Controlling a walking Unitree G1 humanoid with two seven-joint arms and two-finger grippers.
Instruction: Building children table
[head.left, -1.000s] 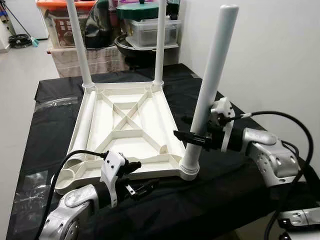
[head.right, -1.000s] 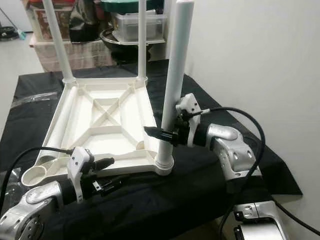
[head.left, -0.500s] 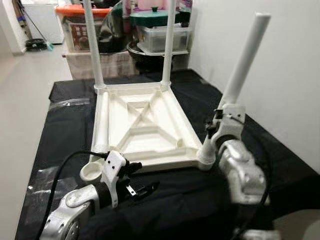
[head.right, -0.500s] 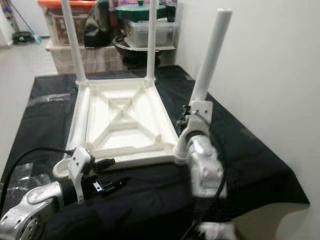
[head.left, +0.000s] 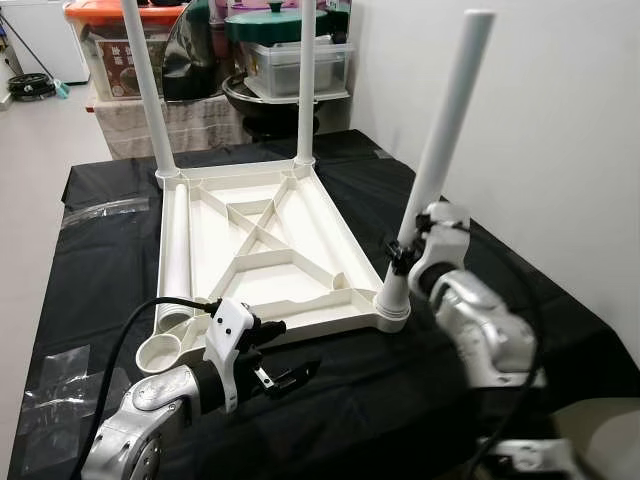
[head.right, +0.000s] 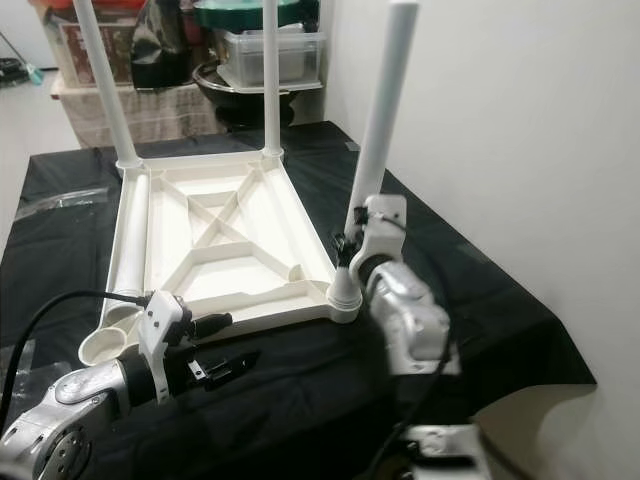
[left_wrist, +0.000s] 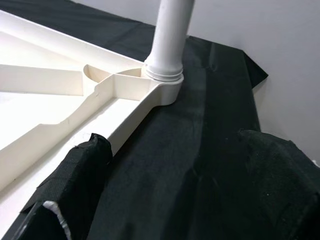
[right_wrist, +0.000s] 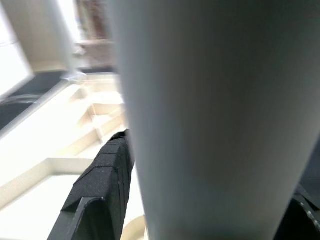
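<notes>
An upside-down white plastic tabletop (head.left: 262, 262) lies on a black-covered table. Two white legs (head.left: 145, 90) (head.left: 308, 90) stand upright in its far corners. A third leg (head.left: 450, 130) sits in the near right corner socket, leaning right. My right gripper (head.left: 400, 262) is shut on it just above the socket; its black finger (right_wrist: 102, 185) hugs the tube. Another leg (head.left: 175, 250) lies along the tabletop's left side, by the bare near left socket (head.left: 158, 353). My left gripper (head.left: 285, 375) is open over the cloth before the tabletop's front edge, its fingers (left_wrist: 75, 175) wide apart.
Storage boxes and a lidded pot (head.left: 285, 60) are stacked behind the table. A white wall (head.left: 560, 150) runs close along the right. A clear plastic bag (head.left: 50, 375) lies on the cloth at the near left. The black cloth's corner (head.right: 560, 365) drops off at the right.
The camera has shifted. My right forearm has swung from the leg's right side round to its near side, still gripping it. The left gripper has stayed put.
</notes>
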